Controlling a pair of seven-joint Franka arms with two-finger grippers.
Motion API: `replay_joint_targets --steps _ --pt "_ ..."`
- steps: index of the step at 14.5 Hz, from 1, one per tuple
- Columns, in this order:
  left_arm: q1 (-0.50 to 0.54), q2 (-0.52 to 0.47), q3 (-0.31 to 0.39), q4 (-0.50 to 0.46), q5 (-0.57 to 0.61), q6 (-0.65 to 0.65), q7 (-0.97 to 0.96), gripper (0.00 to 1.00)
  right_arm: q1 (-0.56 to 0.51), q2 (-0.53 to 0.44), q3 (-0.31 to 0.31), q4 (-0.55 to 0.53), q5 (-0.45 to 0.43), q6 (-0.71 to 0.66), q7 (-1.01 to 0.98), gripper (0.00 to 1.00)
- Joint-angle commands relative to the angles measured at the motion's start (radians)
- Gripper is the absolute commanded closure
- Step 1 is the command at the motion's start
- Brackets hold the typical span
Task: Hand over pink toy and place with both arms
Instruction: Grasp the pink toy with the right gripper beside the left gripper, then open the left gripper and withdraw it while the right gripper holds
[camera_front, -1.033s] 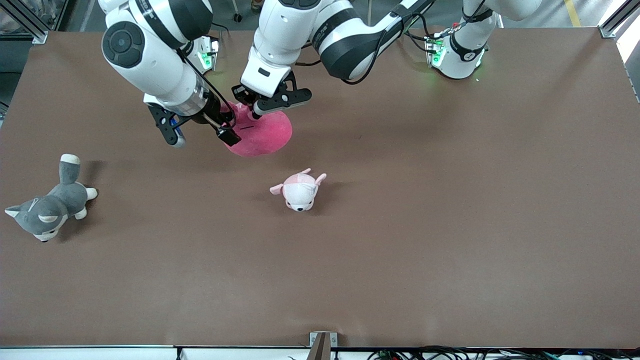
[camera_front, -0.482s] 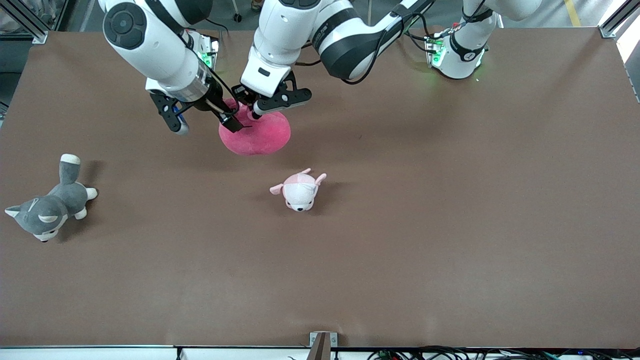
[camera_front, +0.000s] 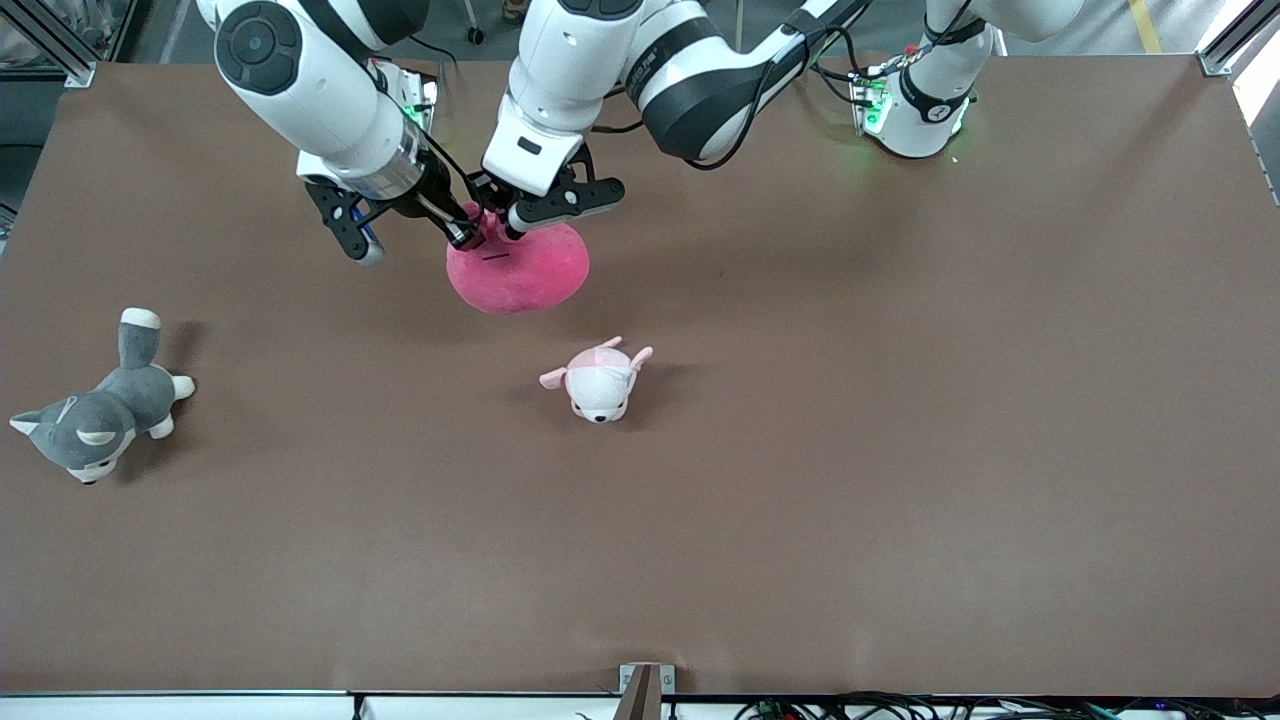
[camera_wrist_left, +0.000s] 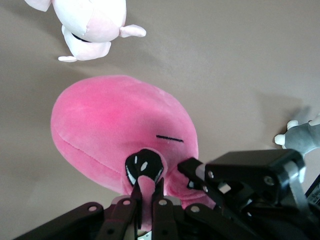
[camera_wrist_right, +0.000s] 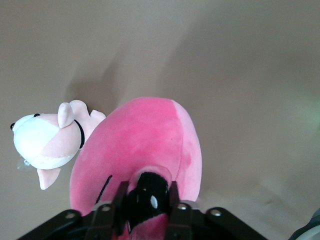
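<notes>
Handover underway, upper left of the front view: the toy (camera_front: 520, 272) hangs between both grippers over the table (camera_front: 900, 450). Left wrist view: left gripper (camera_wrist_left: 146, 192) pinches a plush fold by one eye. Right wrist view: right gripper (camera_wrist_right: 146, 197) clamps the other eye. One should let go only once the other's pinch is sure.

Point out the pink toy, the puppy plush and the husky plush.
pink toy (camera_front: 525, 275), front view, middle of its round body.
puppy plush (camera_front: 598, 385), front view, its white head.
husky plush (camera_front: 95, 415), front view, its grey back.
</notes>
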Motion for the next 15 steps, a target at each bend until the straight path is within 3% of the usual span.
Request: replay_joint_targets --steps 1,4,6,7,8,9,12,15 --pt "-0.001 -0.009 0.004 0.010 0.001 -0.014 -0.009 1.00 0.009 -0.036 -0.007 -0.029 0.016 -0.002 0.016 1.00" --pt "0.000 -0.019 0.004 0.010 0.001 -0.014 -0.009 0.99 0.009 -0.036 -0.007 -0.027 0.014 0.001 0.016 1.00" --pt "0.003 -0.034 0.002 0.008 0.001 -0.014 -0.009 0.92 0.009 -0.036 -0.007 -0.027 0.014 0.003 0.016 1.00" --pt "0.007 -0.045 0.002 0.007 0.001 -0.014 -0.010 0.67 0.009 -0.036 -0.007 -0.027 0.014 0.004 0.016 1.00" --pt "0.008 -0.049 0.004 0.005 0.004 -0.014 -0.010 0.30 0.011 -0.035 -0.007 -0.027 0.014 0.004 0.016 1.00" --pt "0.007 -0.057 0.005 -0.002 0.012 -0.014 -0.009 0.00 0.011 -0.033 -0.007 -0.027 0.014 0.006 0.016 1.00" --pt "0.010 -0.097 0.002 -0.015 0.054 -0.029 -0.009 0.00 -0.002 -0.029 -0.009 -0.029 0.001 0.014 -0.002 1.00" --pt "0.017 -0.153 0.004 -0.018 0.055 -0.155 0.004 0.00 -0.066 -0.006 -0.014 -0.044 -0.018 0.040 -0.098 1.00"
